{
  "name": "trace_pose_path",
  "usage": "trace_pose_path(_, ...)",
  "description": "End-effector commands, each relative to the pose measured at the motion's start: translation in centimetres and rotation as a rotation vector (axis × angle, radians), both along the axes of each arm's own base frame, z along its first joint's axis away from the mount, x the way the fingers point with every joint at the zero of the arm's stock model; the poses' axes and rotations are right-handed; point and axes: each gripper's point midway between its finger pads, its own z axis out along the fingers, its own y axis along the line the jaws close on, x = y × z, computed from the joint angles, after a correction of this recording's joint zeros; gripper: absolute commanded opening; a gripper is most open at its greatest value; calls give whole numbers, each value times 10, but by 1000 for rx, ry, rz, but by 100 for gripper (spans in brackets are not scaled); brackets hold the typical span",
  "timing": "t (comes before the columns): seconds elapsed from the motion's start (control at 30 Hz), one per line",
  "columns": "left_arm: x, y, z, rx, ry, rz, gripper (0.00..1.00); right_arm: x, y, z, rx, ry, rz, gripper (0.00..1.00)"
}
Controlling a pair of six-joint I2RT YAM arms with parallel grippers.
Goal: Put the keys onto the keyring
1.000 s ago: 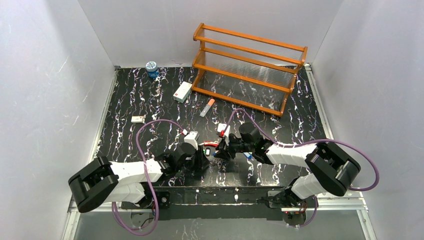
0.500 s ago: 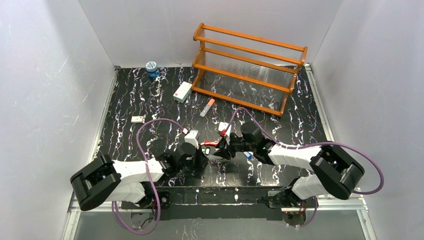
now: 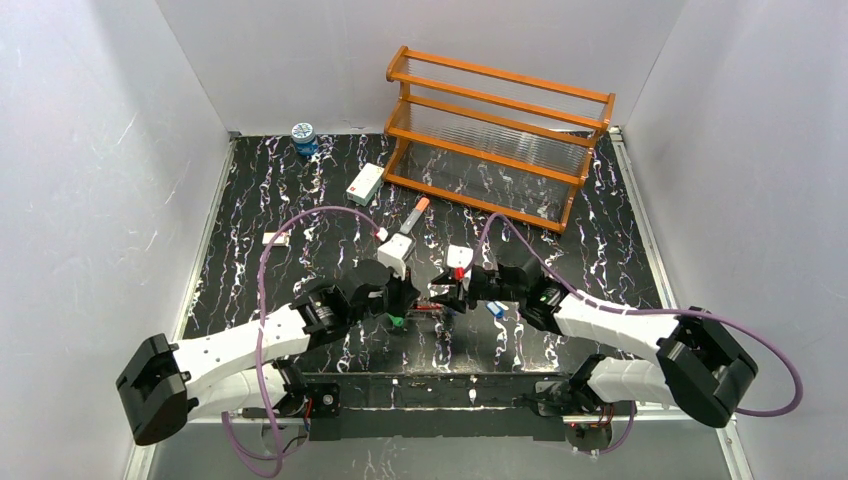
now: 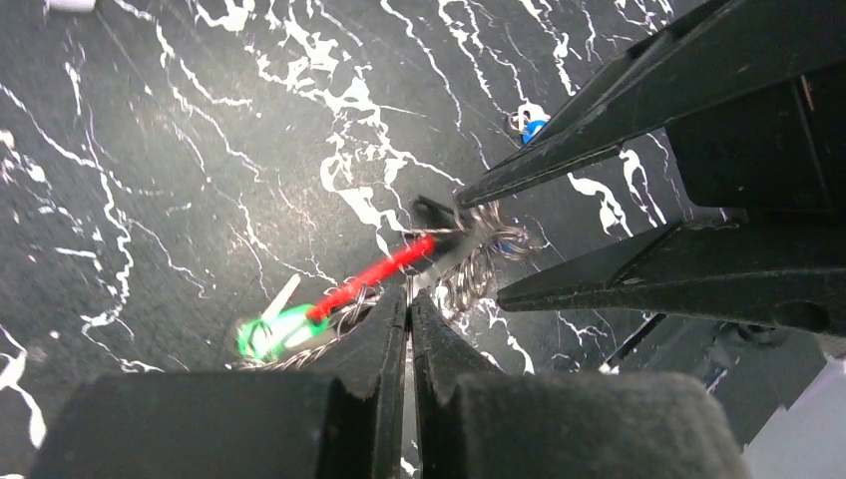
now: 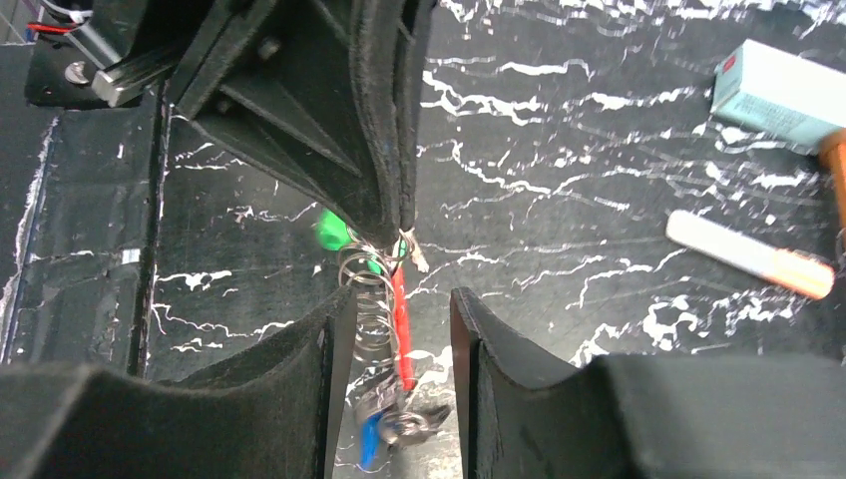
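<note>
**Keyring strung between two tools at mid-desk**

From above: the left tool (image 3: 400, 303) and the right tool (image 3: 448, 293) meet nose to nose at the lower middle of the frame, over the black marbled desk (image 3: 300, 200). The keyring (image 3: 428, 303) spans the small gap between them. A green key (image 3: 397, 321) hangs just under the left tool, and a blue key (image 3: 493, 310) lies on the desk just right of the right tool. Higher in the frame stand an orange rack (image 3: 500, 130), a small box (image 3: 365, 183) and an orange-and-white tube (image 3: 414, 215).

Left wrist: the left tool (image 4: 409, 299), at bottom centre, is pressed closed with the ring's wire caught at its tips. The keyring's red stretch (image 4: 374, 271) runs from the green key (image 4: 274, 332) up and right to the right tool (image 4: 484, 247), whose fingers stand apart around a silvery coil. The blue key (image 4: 534, 128) sits on the desk at upper centre.

Right wrist: the right tool (image 5: 399, 299), at the bottom, is at a middling gap, astride the keyring (image 5: 401, 339) (not squeezing it). The left tool (image 5: 399, 215) reaches down from the upper left, pinching the wire, with the green key (image 5: 334, 232) just beside it. The box (image 5: 788, 85) and tube (image 5: 748, 254) lie at the right.
</note>
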Motion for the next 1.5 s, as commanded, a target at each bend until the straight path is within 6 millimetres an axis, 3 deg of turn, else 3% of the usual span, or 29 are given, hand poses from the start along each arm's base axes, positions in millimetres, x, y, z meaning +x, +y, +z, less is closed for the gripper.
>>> trace_pose_path(0.0,-9,8,13,161,-68,-168,0,-5,0,25,46,-148,83,49)
trace_pose_path(0.23,-20,3,17,226,-120,-343,0,-17,1,37,80,-221,169,49)
trace_pose_path(0.47,-32,-2,25,182,-175,-444,0,-30,8,42,117,-206,257,48)
trace_pose_path(0.67,-39,-9,5,143,-158,-485,0,-27,10,28,102,-139,239,46)
trace_pose_path(1.0,-35,-37,-27,24,-110,-461,0,-30,-5,-9,75,-27,179,46)
trace_pose_path(1.47,-37,-37,-14,3,-141,-478,0,-34,-5,-23,57,71,225,41)
